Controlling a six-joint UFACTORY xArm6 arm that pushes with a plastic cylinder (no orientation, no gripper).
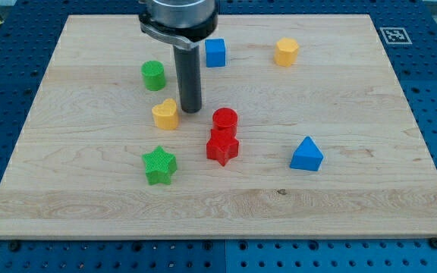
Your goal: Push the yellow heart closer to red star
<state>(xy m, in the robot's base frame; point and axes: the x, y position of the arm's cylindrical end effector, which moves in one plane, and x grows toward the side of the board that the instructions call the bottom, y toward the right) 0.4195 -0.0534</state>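
The yellow heart (165,114) lies left of the board's middle. The red star (222,146) lies to its lower right, with a red cylinder (224,120) touching the star's top side. My tip (190,110) rests on the board just right of the yellow heart, close to or touching its upper right edge, and left of the red cylinder. The rod rises from there to the view's top.
A green cylinder (154,75) is up left of the heart. A green star (159,165) lies below it. A blue cube (215,52) and a yellow hexagonal block (286,51) sit near the top. A blue triangle (306,154) is at the right. The wooden board (370,205) ends at blue pegboard.
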